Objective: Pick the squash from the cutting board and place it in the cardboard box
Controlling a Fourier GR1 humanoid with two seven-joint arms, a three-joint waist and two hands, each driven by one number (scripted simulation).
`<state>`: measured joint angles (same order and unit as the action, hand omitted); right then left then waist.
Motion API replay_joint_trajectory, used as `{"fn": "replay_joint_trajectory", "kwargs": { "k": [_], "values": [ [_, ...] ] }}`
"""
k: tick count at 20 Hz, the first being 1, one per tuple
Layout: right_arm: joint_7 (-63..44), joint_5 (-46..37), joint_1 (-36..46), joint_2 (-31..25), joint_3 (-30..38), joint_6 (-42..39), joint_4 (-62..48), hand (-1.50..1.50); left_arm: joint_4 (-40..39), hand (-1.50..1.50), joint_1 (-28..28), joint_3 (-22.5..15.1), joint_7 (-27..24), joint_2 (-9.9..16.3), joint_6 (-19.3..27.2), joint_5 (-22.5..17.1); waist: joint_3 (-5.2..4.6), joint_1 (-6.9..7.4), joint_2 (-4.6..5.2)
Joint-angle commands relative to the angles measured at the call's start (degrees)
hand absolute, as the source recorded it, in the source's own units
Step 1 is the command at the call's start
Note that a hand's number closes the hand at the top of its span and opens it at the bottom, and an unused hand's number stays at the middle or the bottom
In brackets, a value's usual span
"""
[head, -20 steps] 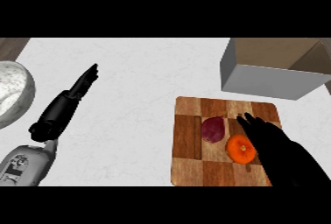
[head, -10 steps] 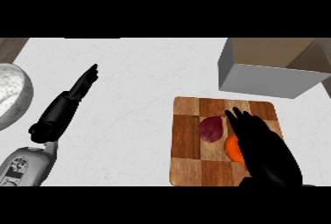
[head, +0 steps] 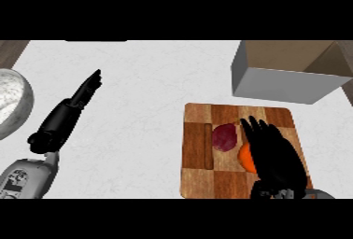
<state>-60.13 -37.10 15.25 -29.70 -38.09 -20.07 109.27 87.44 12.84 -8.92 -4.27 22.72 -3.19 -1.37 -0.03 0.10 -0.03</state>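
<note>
A wooden cutting board (head: 198, 164) lies on the white counter at the lower right. On it sits an orange squash (head: 244, 158), mostly hidden under my right hand (head: 273, 150). That hand lies over the squash with fingers stretched toward the far edge, open. Just left of the fingers is a dark red-purple vegetable (head: 225, 137). The cardboard box (head: 284, 85) stands open just beyond the board at the upper right. My left hand (head: 81, 95) rests open at the left, fingers straight, far from the board.
A pale speckled bowl (head: 11, 101) sits at the left edge, close to my left forearm. A stretch of white counter separates the left arm from the board. The box's near wall faces the board's far edge.
My right hand has slid left and a little nearer, covering more of the orange squash. The left arm has stayed still.
</note>
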Motion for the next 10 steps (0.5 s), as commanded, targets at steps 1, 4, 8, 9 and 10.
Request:
{"fn": "replay_joint_trajectory", "kwargs": {
  "k": [1, 4, 8, 9, 10],
  "values": [
    [-3.59, -3.99, -0.06, 3.3, 0.31, -0.9, -5.73, -1.5, 1.26, 0.0, -0.33, 1.18, 0.9, 0.03, -1.05, 0.14, 0.03, 0.13, 0.02],
    [-1.16, -4.47, 0.23, 5.93, 1.89, -2.87, -6.98, -1.5, 1.74, 0.0, 0.94, 1.52, 1.81, -1.43, -1.23, 1.05, 0.03, 0.05, 0.03],
    [3.66, -6.59, 1.29, 9.53, 4.08, -1.78, -12.32, -1.5, -2.36, 0.0, 1.02, 2.03, -1.62, -3.11, -1.64, 3.41, 0.03, 0.08, 0.12],
    [2.79, -6.29, -1.8, 7.6, 5.42, -4.65, -7.32, -1.5, 0.74, 0.0, -0.85, 3.87, -0.14, -2.0, -3.79, 1.29, 0.03, -0.03, 0.0],
    [2.99, -7.91, -3.64, 9.0, 4.6, -3.03, -7.14, -1.5, -0.74, 0.0, -1.1, 4.48, -1.87, -2.11, -4.3, 1.73, 0.03, -0.1, 0.01]
  ]
}}
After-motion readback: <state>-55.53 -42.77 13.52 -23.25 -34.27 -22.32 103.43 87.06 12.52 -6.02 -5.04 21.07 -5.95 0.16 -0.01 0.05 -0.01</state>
